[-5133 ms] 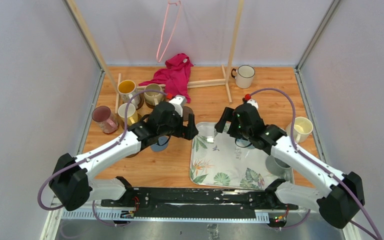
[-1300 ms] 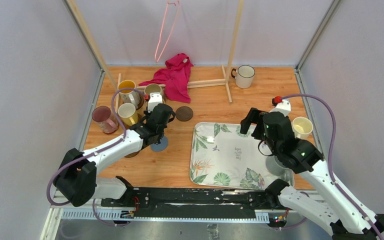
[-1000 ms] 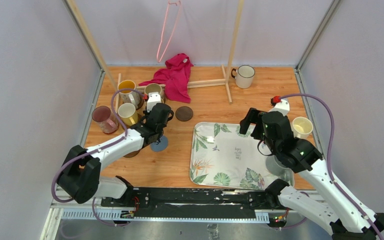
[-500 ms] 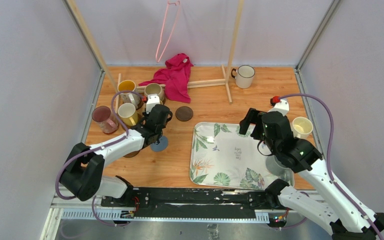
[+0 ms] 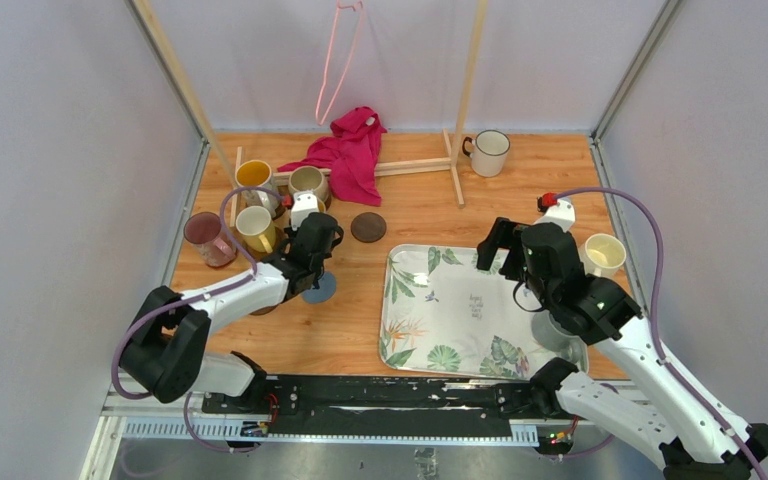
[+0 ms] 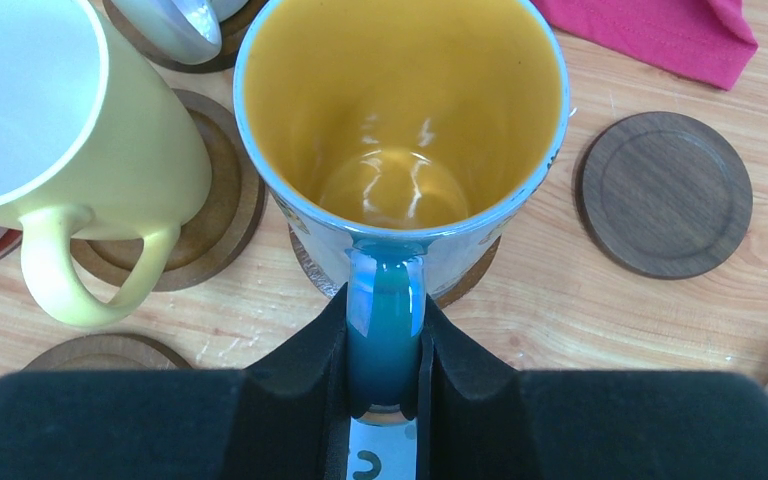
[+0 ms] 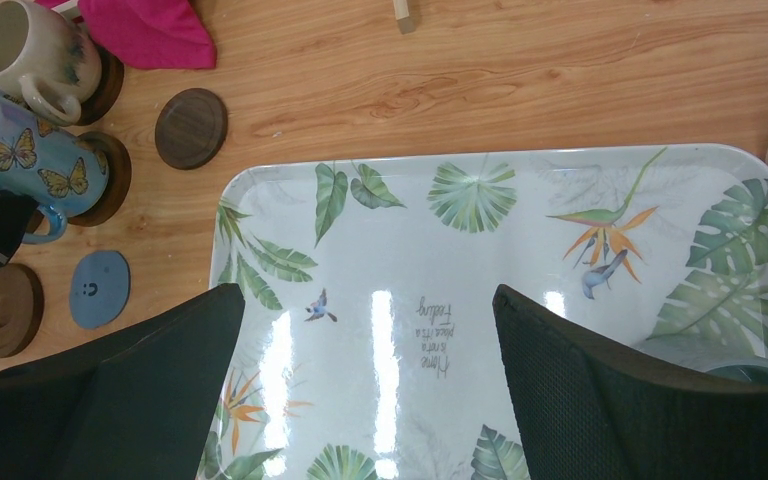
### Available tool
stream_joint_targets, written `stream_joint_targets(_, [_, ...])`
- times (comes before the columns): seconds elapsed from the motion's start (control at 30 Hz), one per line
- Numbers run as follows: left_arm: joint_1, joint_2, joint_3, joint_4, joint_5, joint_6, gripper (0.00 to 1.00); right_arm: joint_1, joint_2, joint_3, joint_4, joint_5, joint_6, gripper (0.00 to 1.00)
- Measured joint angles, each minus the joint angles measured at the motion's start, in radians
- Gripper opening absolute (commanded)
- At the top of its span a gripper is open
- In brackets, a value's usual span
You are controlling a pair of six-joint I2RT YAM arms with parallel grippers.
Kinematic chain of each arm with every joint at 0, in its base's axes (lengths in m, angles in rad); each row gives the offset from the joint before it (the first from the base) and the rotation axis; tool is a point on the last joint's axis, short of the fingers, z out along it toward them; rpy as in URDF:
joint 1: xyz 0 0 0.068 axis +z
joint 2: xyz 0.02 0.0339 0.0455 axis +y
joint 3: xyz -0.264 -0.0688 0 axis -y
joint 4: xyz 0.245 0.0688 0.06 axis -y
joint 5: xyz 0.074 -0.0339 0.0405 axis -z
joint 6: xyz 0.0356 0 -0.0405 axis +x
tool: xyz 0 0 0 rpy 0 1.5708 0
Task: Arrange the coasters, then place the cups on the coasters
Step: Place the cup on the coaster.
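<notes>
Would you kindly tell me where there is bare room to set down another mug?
The tabletop between the leaf tray and the wooden rack, right of the empty dark coaster, is bare. The tray's left half is bare too. The far-left corner is crowded: mugs on coasters, the left gripper holding the blue mug there.

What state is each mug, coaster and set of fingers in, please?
Blue mug: upright on brown coaster.
Left fingers: shut on blue mug's handle.
Right fingers: open, above tray.
Yellow mug: upright.
Dark coaster: bare.
Grey-blue coaster: bare.
</notes>
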Motion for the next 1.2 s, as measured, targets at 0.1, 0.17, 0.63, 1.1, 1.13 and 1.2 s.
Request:
stream_joint_targets(0.1, [0.0,-0.004,-0.016,0.011,0.0,-0.01,0.26,0.0,0.001,-0.001,0.001,-0.001,0.0,1.0])
stream_joint_targets(0.17, [0.0,-0.006,-0.023,0.014,0.001,-0.016,0.29,0.0,0.003,-0.001,0.002,-0.001,0.0,1.0])
stream_joint_targets(0.63, [0.0,-0.073,-0.027,-0.017,0.027,-0.055,0.67,0.0,0.013,-0.001,0.016,-0.01,0.0,1.0])
stream_joint_targets(1.1, [0.0,-0.244,-0.009,-0.159,0.118,-0.063,1.0,0.0,0.012,-0.006,0.015,0.009,0.01,1.0])
stream_joint_targets(1.13, [0.0,-0.254,-0.004,-0.171,0.134,-0.061,1.0,0.0,0.012,-0.008,0.015,0.013,0.013,1.0])
stream_joint_targets(1.2, [0.0,-0.276,0.005,-0.196,0.169,-0.06,1.0,0.0,0.012,-0.01,0.015,0.026,0.02,1.0])
